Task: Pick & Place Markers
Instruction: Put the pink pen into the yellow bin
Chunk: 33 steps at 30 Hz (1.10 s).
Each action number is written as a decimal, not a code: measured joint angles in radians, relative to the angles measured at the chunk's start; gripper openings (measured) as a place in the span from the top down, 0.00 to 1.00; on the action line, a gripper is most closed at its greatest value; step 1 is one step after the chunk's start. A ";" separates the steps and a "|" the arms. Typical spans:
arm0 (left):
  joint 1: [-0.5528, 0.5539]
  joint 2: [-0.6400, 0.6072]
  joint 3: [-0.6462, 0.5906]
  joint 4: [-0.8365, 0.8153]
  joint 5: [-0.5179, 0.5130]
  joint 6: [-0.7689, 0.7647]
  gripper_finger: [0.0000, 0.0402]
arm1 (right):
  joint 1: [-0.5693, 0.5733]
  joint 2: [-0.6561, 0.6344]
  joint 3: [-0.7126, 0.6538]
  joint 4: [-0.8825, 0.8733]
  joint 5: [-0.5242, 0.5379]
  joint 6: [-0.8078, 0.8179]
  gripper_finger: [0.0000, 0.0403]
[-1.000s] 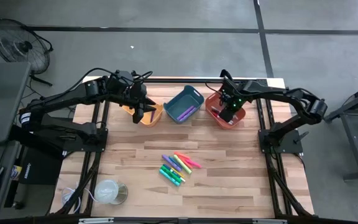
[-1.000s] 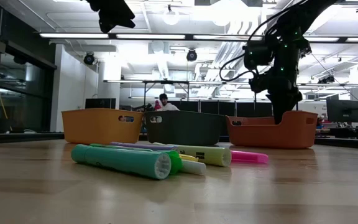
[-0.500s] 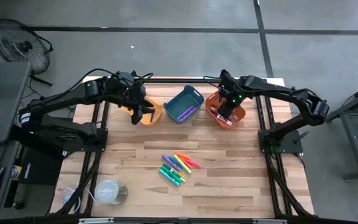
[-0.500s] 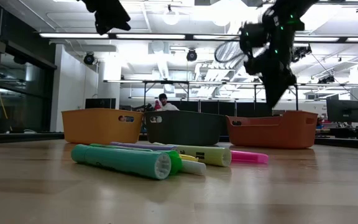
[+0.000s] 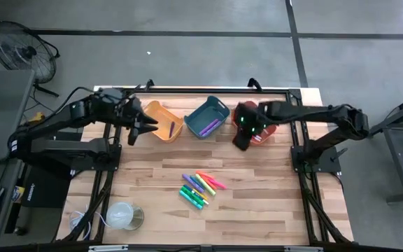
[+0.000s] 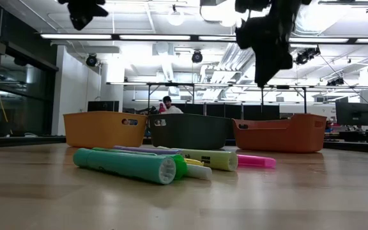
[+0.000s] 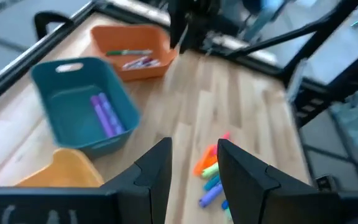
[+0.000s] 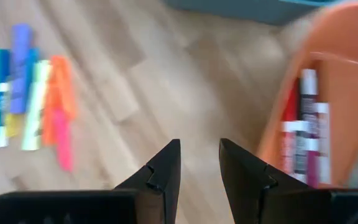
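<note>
Two empty, parted grippers, left (image 5: 133,133) and right (image 5: 241,142), above bare wood beside bins (image 5: 208,117).

Three bins (image 5: 207,117), a round cup (image 5: 122,215), a fan (image 5: 19,50).

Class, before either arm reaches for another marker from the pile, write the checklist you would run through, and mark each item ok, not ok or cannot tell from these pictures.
1. Right tool empty: ok, fingers apart with bare wood between them.
2. Left tool empty: ok, open, nothing between its fingers.
3. Markers reachable: ok, bunched on the open table, nothing on top.
4. Arms clear of each other: ok, left tool by the yellow bin, right tool at the red bin.
5. Blue bin has room: ok, only purple markers inside.
6. Which marker lies loosest in the pile: cannot tell, they touch.
</note>
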 joint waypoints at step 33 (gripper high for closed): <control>0.000 -0.191 -0.199 -0.038 0.206 0.038 0.69 | 0.495 0.404 -0.002 0.461 0.004 0.271 0.69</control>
